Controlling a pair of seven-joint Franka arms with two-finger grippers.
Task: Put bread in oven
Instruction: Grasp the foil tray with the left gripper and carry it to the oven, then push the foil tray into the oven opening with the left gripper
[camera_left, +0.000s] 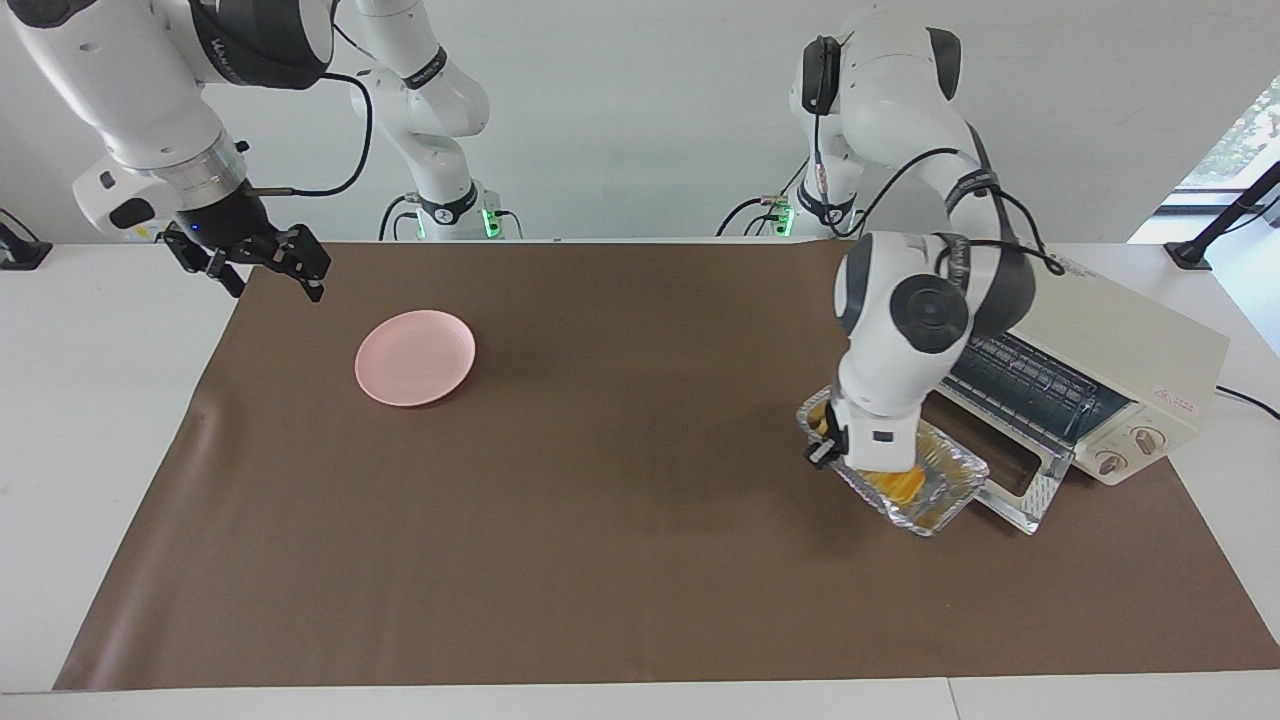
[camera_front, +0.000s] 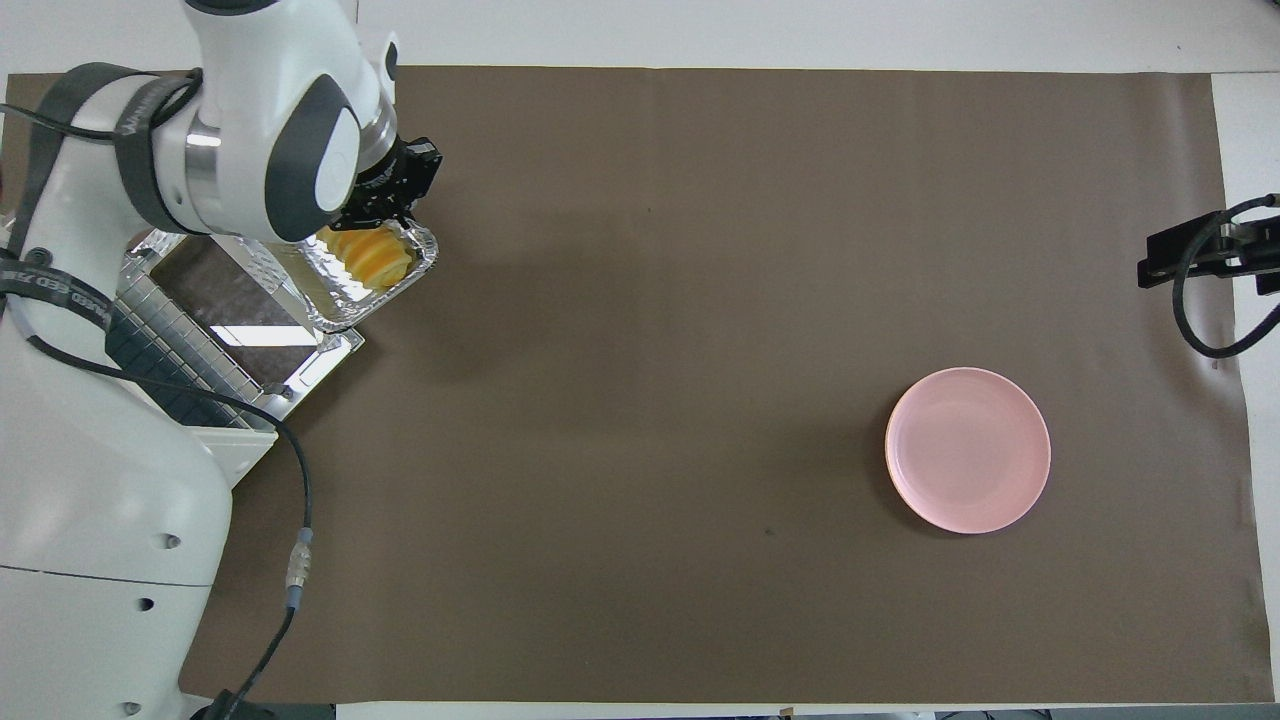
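Hovering over the desk's (camera_left: 620, 600) edge beside the pink plate (camera_left: 415, 357), the right gripper (camera_left: 268, 262) waited, jaws apart. At the left arm's end, the left gripper (camera_left: 826, 447), jaws clamped on the foil tray's (camera_left: 950, 490) rim, held tray and bread (camera_front: 368, 255) over the oven's (camera_left: 1120, 350) lowered door (camera_left: 1030, 490).

Yellow bread (camera_front: 366, 256) over open oven (camera_left: 1120, 345) door
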